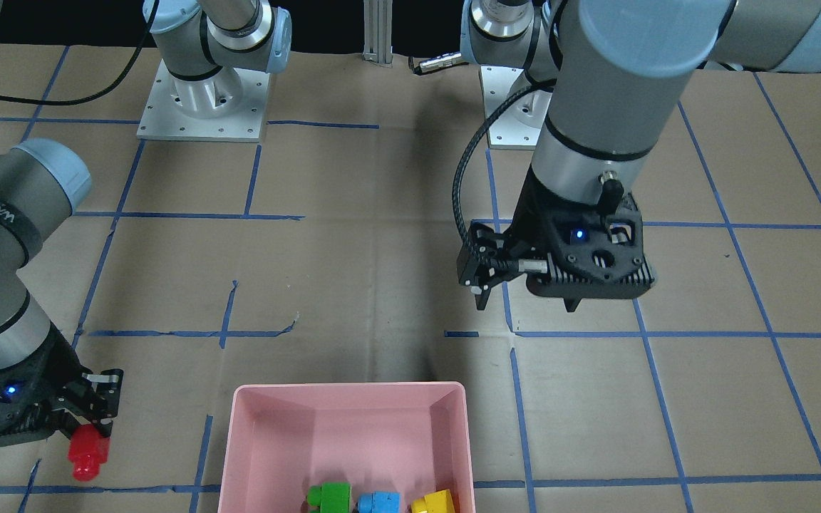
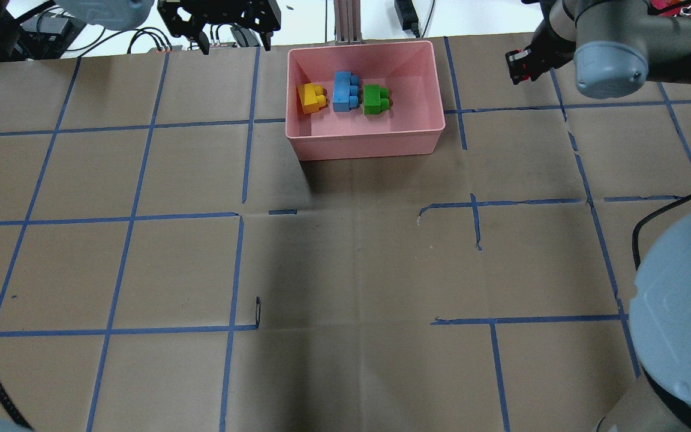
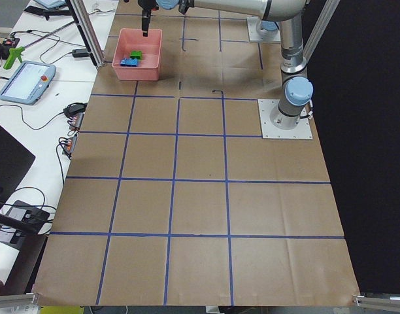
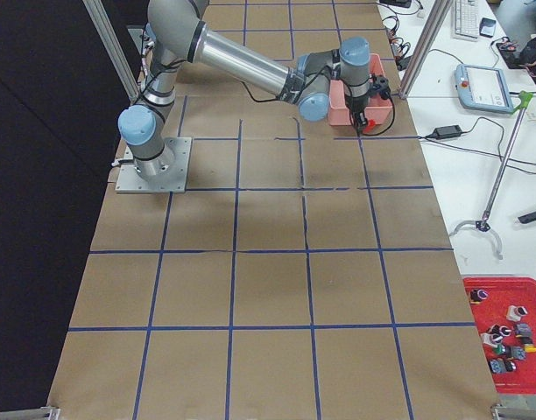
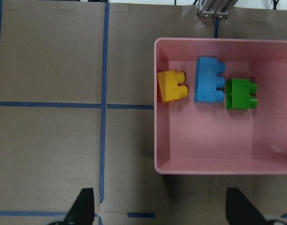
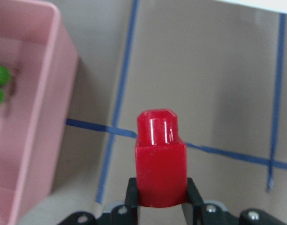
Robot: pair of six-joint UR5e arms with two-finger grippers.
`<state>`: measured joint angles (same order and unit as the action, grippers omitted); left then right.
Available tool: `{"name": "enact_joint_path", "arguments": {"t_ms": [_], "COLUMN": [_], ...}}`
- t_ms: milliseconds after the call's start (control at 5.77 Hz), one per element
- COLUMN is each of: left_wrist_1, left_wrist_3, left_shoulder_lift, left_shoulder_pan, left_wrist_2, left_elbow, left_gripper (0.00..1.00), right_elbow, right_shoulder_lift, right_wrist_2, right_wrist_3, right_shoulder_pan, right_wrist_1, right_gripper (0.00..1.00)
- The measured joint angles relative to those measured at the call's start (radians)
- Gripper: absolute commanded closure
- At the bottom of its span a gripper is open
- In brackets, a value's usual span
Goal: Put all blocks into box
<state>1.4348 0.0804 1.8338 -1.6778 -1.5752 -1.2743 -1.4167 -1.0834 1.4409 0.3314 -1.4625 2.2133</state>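
Observation:
The pink tray (image 2: 363, 147) stands at the far middle of the table. In it lie the yellow (image 2: 311, 98), blue (image 2: 345, 91) and green (image 2: 375, 99) bricks in a row. My right gripper (image 1: 90, 427) is shut on the red brick (image 1: 88, 452), outside the tray and off its right side in the overhead view. The right wrist view shows the red brick (image 6: 161, 159) between the fingers, with the tray wall (image 6: 35, 117) to its left. My left gripper (image 1: 528, 303) is open and empty, on the tray's near side. The left wrist view looks down on the tray (image 5: 218, 168).
Brown paper with a blue tape grid covers the table. An aluminium post (image 2: 347, 21) stands just behind the tray. Both arm bases (image 1: 204, 100) are bolted to the table on the robot's side. Cables and devices lie beyond the table's far edge.

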Motion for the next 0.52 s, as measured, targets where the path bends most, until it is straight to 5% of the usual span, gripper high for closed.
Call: {"name": "enact_joint_path", "arguments": {"t_ms": [520], "left_wrist_1": [-0.018], "left_wrist_3": [-0.157], "left_shoulder_lift": [-0.251], "left_shoulder_pan": [0.115], "left_wrist_2": [0.01], "left_elbow": [-0.32], "left_gripper": [0.0], "right_elbow": [0.211], "right_shoulder_lift": [0.167], "right_wrist_2": [-0.142], "right_wrist_3": [-0.003], "right_shoulder_pan": [-0.225], "right_wrist_1": [0.019], "right_gripper": [0.87]}}
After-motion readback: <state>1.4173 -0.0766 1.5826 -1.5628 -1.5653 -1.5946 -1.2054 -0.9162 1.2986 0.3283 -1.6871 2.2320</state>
